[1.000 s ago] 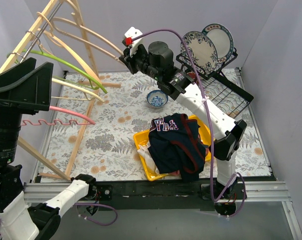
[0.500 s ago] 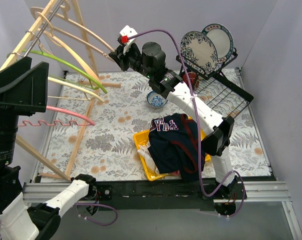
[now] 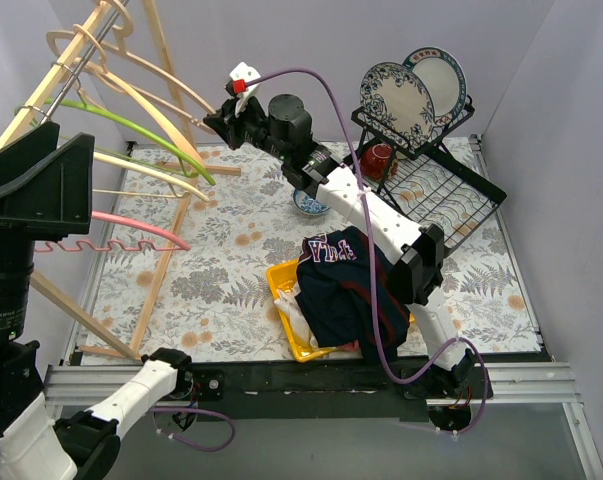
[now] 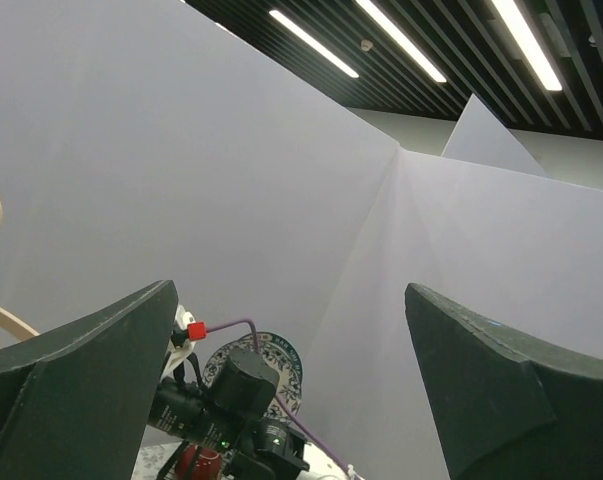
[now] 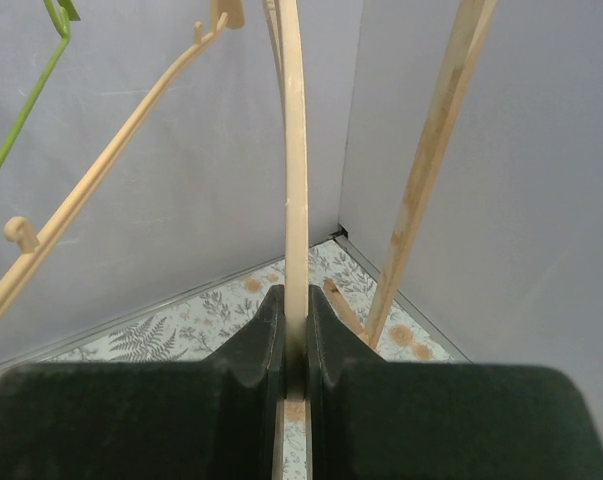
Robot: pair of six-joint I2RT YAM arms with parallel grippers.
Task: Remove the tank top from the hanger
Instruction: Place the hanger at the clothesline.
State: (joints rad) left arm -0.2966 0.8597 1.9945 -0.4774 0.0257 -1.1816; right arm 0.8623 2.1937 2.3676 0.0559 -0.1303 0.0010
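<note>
Over the floral table (image 3: pixel 221 280), I saw my right gripper (image 5: pixel 294 305) pinching the wooden hanger (image 5: pixel 295 190), left gripper (image 4: pixel 289 300) gaping wide.

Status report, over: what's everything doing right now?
Right gripper shut on wooden hanger. Left gripper open, empty. Tank top heaped on yellow tray, off any hanger.

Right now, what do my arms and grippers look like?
The left arm and right arm have white links and black joints. A purple cable runs along the right one, by a red tab. The left gripper and right gripper are dark and blocky.
</note>
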